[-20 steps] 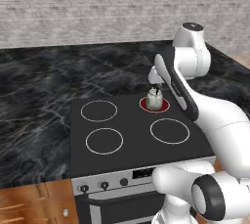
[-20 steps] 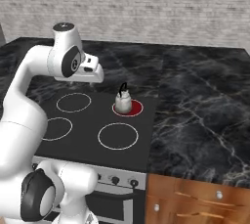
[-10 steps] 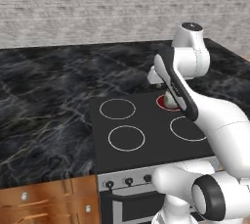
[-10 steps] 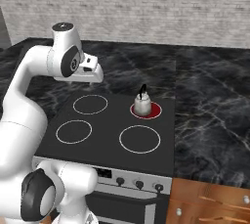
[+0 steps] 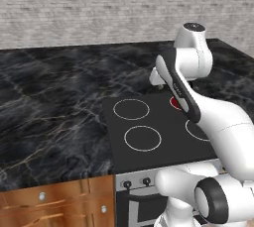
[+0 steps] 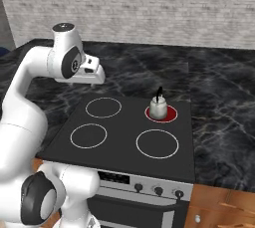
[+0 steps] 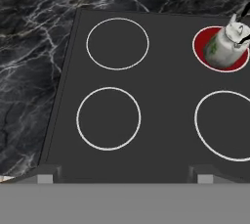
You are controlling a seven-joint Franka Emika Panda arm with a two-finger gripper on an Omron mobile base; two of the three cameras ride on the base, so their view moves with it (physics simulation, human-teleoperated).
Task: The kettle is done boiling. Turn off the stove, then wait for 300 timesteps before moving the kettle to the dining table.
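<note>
Rightward across the views slid the stove (image 6: 124, 137); kettle (image 7: 225, 47) sits beyond released jaws.

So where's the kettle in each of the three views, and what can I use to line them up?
Left base view: the arm hides the kettle; a sliver of the red burner peeks out beside the arm, right of centre.
Right base view: the kettle stands on the red burner, right of centre.
Hand view: kettle top right.
Shared landmark: the red burner, the one lit ring on the stove.
</note>
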